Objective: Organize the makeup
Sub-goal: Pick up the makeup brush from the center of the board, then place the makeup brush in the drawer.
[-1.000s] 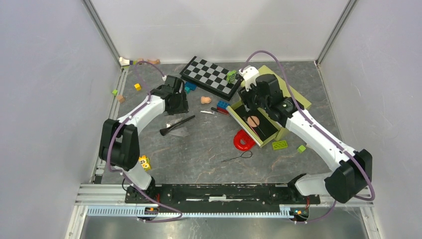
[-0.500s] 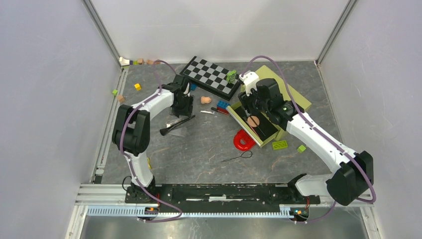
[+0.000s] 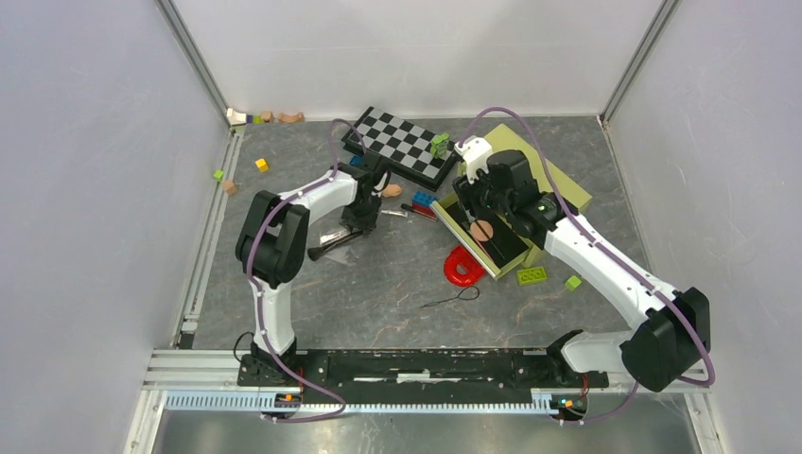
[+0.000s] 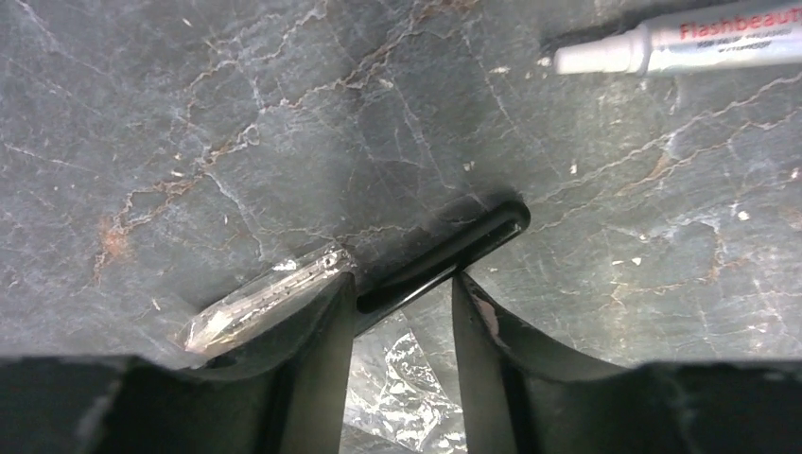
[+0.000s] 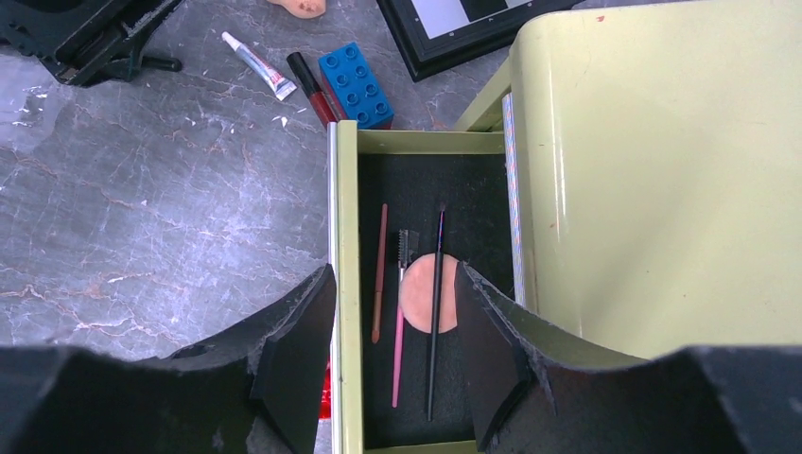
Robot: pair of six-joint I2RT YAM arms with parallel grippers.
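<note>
My left gripper (image 3: 360, 220) is low over a black-handled brush (image 3: 333, 241) lying on clear plastic wrap. In the left wrist view the gripper (image 4: 402, 284) is open, its fingers straddling the end of the brush handle (image 4: 452, 253). A white makeup tube (image 4: 683, 45) lies beyond it. My right gripper (image 3: 477, 196) hovers open and empty over the olive drawer (image 3: 511, 262). In the right wrist view the gripper (image 5: 395, 274) is above a wooden pencil (image 5: 380, 270), a pink spoolie (image 5: 398, 336), a thin black brush (image 5: 435, 322) and the peach puff (image 5: 416, 298) in the drawer (image 5: 345, 284).
A checkerboard (image 3: 402, 142) lies at the back and an olive box (image 3: 558, 184) behind the drawer. A red horseshoe piece (image 3: 463, 269), green bricks (image 3: 531, 274) and a wire loop (image 3: 456, 297) lie in front. A blue brick (image 5: 356, 85), a white tube (image 5: 257, 65) and a red pencil (image 5: 312, 87) lie left of the drawer.
My left arm has swung right and come down over the handle end of the black brush. My right gripper has stayed over the drawer, almost still.
</note>
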